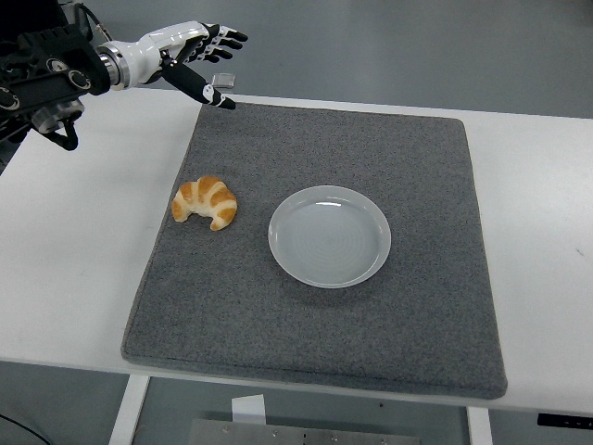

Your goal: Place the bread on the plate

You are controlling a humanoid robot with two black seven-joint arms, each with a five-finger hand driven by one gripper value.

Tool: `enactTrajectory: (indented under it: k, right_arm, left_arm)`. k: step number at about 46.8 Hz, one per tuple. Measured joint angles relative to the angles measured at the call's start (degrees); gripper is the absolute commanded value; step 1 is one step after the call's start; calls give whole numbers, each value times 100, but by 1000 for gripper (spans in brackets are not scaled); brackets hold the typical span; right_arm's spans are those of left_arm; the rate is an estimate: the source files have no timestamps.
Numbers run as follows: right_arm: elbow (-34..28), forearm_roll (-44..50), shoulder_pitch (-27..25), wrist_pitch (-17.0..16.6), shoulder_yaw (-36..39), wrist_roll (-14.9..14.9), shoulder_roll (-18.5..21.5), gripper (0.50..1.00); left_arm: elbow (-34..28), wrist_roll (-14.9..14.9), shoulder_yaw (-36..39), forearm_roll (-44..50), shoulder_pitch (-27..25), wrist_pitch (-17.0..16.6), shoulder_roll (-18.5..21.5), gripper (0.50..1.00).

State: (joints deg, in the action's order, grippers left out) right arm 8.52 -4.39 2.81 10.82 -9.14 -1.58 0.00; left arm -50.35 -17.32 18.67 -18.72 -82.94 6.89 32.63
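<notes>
Golden croissant lies on the grey mat toward the table's left edge, beside the empty plate. Likely light, flaky, crushable: grip its thick middle gently. Left hand hovers far-left, fingers spread, empty.

This looks like a robotics lab or test room rather than a home or kitchen. A plain white table on white metal legs stands on a smooth grey floor, with nothing homely around it. A grey felt mat is laid squarely on the table as a work surface. A black robot arm with exposed cables and a white-and-black mechanical hand reaches in over the table's far left corner, fingers spread, holding nothing.
</notes>
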Motion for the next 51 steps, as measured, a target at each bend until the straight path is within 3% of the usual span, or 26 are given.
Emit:
enactTrajectory:
  k: [8, 18, 27, 41, 51]
  right_arm:
    - [0, 0, 0, 1, 0, 0, 0, 952]
    - [0, 0, -1, 1, 0, -1, 0, 952]
    - [0, 0, 0, 1, 0, -1, 0, 952]
    - [0, 0, 0, 2, 0, -1, 0, 954]
    - [0, 0, 0, 2, 0, 0, 0, 952]
  left_arm:
    - [-350, -27, 278, -487, -227, 357, 295, 992]
    - [-1077, -87, 656, -902, -435, 433, 640, 992]
    - [-1358, -140, 730, -941, -429, 434, 749, 990]
    - [-1297, -237, 775, -1633, -157, 73, 712, 986]
    - [-1240, -268, 1261, -1874, -151, -101, 671, 984]
